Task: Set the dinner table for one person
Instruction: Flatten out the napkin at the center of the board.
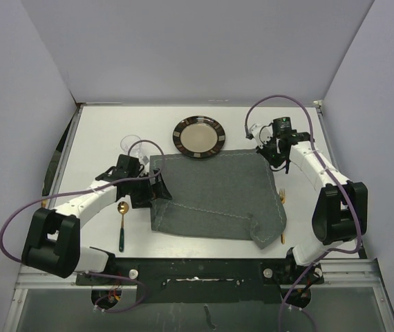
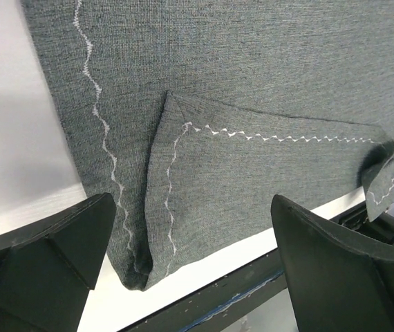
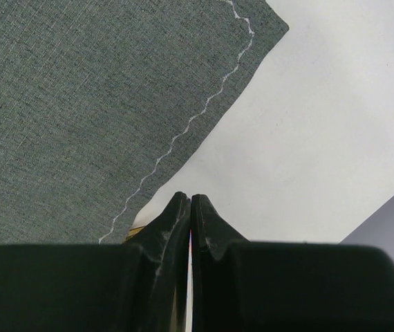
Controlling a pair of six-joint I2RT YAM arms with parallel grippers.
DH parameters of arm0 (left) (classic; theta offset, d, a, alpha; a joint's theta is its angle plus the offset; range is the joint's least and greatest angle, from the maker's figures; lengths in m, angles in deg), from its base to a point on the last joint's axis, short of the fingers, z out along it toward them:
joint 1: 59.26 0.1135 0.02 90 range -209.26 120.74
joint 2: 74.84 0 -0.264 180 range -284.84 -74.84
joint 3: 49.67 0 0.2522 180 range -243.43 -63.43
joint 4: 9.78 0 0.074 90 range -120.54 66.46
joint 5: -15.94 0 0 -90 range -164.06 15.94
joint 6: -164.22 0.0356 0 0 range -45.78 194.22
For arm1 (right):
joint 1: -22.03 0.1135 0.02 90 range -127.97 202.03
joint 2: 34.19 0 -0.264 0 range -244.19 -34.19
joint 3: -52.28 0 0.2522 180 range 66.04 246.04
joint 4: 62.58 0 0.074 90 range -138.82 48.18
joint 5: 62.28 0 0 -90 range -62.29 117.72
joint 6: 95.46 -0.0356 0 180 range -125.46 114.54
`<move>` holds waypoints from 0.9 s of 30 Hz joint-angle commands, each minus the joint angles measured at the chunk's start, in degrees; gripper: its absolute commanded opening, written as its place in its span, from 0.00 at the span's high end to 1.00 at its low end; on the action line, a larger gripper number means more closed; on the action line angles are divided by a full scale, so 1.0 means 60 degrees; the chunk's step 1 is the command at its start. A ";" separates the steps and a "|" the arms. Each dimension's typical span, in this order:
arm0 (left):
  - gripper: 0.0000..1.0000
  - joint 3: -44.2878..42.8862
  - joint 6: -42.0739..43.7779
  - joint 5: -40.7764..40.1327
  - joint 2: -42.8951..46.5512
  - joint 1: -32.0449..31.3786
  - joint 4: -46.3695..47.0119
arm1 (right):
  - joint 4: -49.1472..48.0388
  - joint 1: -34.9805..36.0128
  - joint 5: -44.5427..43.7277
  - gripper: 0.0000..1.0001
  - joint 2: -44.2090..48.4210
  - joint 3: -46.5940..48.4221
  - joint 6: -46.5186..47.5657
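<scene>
The dinner table is a white top; it also shows in the left wrist view and the right wrist view. A dark grey stitched placemat lies in its middle, with its near right corner folded over. My left gripper is open and empty over the mat's left edge, where a flap is folded over. My right gripper is shut and holds nothing, just off the mat's far right corner. A dark-rimmed plate sits beyond the mat.
A clear glass stands at the far left. A gold spoon with a green handle lies left of the mat. A gold fork lies right of it. The dark rail marks the table's near edge.
</scene>
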 commanded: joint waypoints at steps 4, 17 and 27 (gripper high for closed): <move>0.03 -0.0129 0.0208 0.0630 -0.1007 -0.0268 0.1074 | -0.0048 0.0046 0.0082 1.00 0.0647 -0.0120 -0.0188; 0.19 0.0153 0.0000 0.1123 -0.1272 -0.0804 0.1391 | -0.0149 0.0050 -0.0077 1.00 0.0760 -0.0276 -0.0264; 0.30 0.0351 -0.0231 0.1254 -0.1323 -0.1143 0.2089 | -0.0162 0.0047 -0.0238 1.00 0.0719 -0.0291 -0.0199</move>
